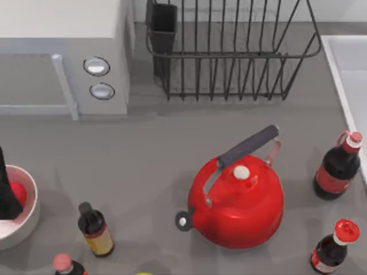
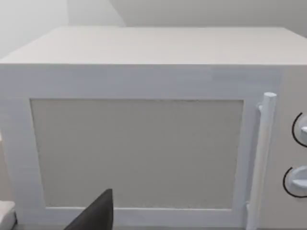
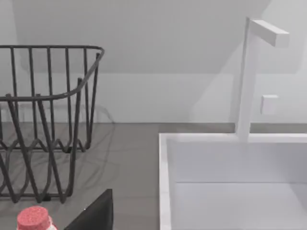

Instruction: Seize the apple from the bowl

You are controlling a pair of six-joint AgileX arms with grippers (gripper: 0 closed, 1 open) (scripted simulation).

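My left gripper (image 1: 7,195) reached down into the bowl (image 1: 28,220) at the far left edge of the table, a dark shape cut off by the top view's border. It covered the left part of the apple (image 1: 19,193), which lay inside the bowl against the gripper's dark body. Whether the fingers were clamped on the fruit or merely touching it I could not tell, since the tips were hidden. The bowl itself was partly out of view, with only its right half and thick rim visible.

From my left wrist I faced the white microwave (image 2: 139,143), with one dark finger (image 2: 96,215) poking in at the edge. From my right wrist I saw the wire rack (image 3: 43,124), the white sink (image 3: 230,182) and a red bottle cap (image 3: 33,219), cropped low.

The red kettle (image 1: 238,200) stood mid-table, well apart from the bowl, with a dark bottle (image 1: 96,229) between them.
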